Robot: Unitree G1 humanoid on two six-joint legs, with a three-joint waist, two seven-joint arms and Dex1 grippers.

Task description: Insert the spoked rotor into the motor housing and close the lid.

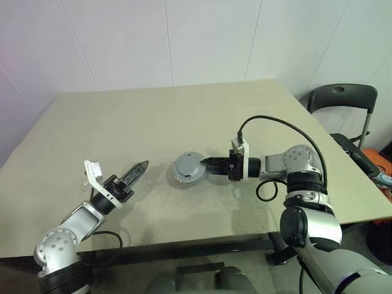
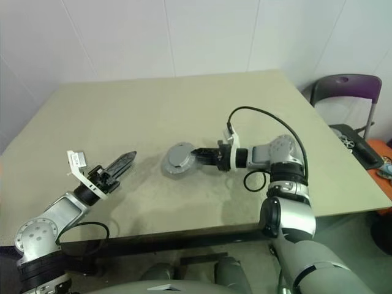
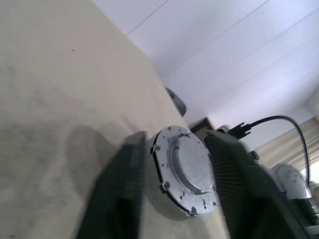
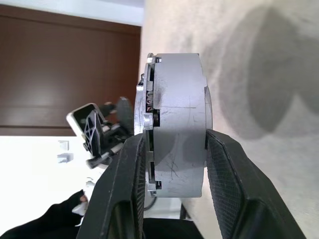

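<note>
The right end effector [image 1: 207,163] reaches in from the right, pointing toward the robot's left, and grips the motor housing [image 1: 188,168] by its edge near the middle of the beige desk [image 1: 153,116]. In the right wrist view its two black fingers [image 4: 227,179] press on the opposite flat faces of the thick grey housing [image 4: 174,134], which stands on edge between them. The lid [image 3: 192,164] is already seated on the housing, a round grey face with a raised centre and small screws around its rim. The left end effector [image 1: 139,169] hovers above the desk well to the housing's left, pointing toward it, its fingers [image 3: 117,199] parted and empty. A black chair [image 1: 343,101] stands beyond the desk's right corner.
</note>
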